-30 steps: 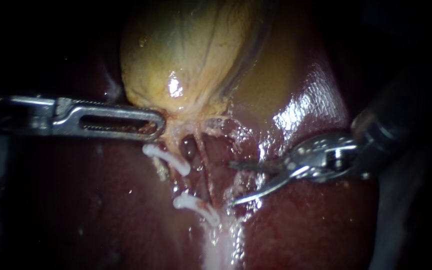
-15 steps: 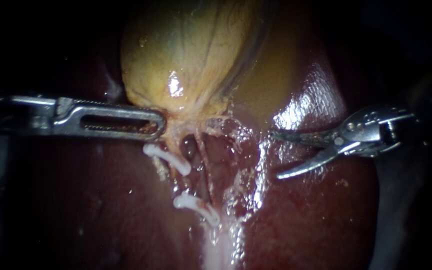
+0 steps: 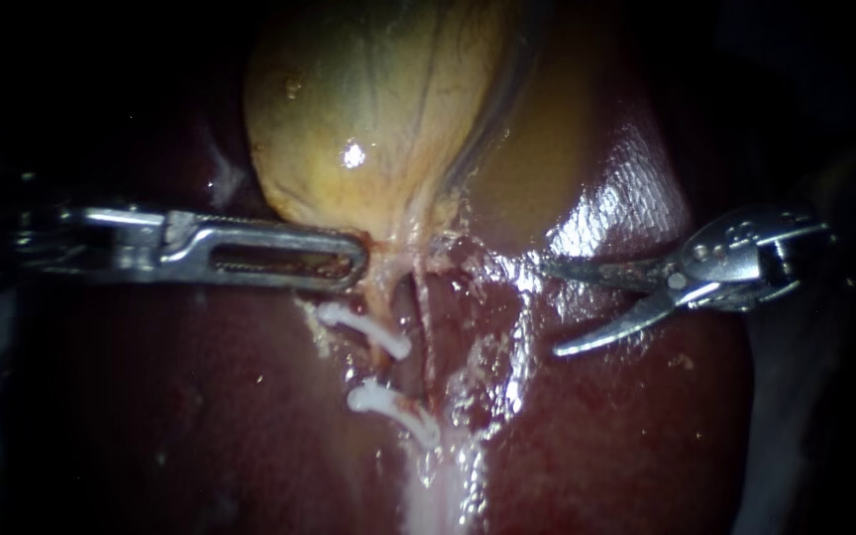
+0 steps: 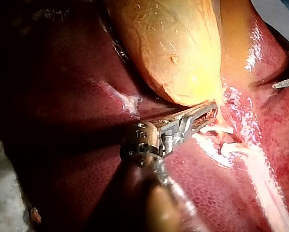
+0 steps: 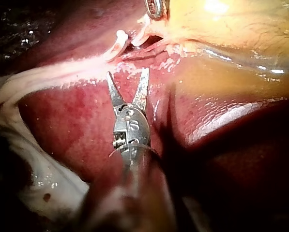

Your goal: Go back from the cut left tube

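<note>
Left instrument point(image 3: 359, 260): shaft enters level from the left, almost horizontal. Slotted jaws lie together, their tip clamped on tissue at the lower end of the gallbladder point(image 3: 369, 119). In its own wrist view point(image 4: 213, 110) the wrist is bent sharply to one side of the shaft.

Right instrument point(image 3: 547, 307): comes in from the right, wrist in line with the shaft. Two slim pointed blades spread in a V point(image 5: 128, 71), nothing between them, tips hanging free.

Dark edges, light centred, wet glare on liver point(image 3: 601, 223), deep shadows

Yellow gallbladder point(image 3: 369, 109) on glistening liver point(image 3: 636, 436)
</note>
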You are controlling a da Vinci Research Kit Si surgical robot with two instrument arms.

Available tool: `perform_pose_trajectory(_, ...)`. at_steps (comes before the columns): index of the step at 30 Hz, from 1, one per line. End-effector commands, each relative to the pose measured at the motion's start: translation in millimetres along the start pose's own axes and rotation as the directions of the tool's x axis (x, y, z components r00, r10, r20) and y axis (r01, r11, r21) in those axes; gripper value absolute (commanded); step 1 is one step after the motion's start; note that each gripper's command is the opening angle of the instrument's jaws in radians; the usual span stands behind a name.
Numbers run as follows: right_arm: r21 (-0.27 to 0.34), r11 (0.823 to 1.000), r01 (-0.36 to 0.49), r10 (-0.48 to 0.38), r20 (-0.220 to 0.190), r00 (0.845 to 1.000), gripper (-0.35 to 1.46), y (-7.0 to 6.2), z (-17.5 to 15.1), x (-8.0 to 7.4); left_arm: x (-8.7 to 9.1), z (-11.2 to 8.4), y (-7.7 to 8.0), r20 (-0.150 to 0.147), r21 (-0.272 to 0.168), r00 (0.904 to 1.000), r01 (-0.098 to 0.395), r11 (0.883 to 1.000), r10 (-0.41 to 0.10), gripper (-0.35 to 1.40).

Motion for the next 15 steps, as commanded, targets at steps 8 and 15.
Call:
perform_pose_trajectory(8, 0.0, 1.0, 0.0, 0.0, -0.001, 1.0, 1.43, -0.1, 0.0, 0.0, -0.1, 1.1, -0.3, 0.009, 0.002, 1.0, -0.003, 1.0, 0.003, -0.35)
perform_pose_trajectory(15, 0.005, 1.0, -0.001, 0.001, -0.005, 1.0, 1.43, -0.1, 0.0, 0.1, -0.2, 1.2, -0.3, 0.011, 0.001, 0.9999, -0.004, 1.0, 0.004, -0.35)
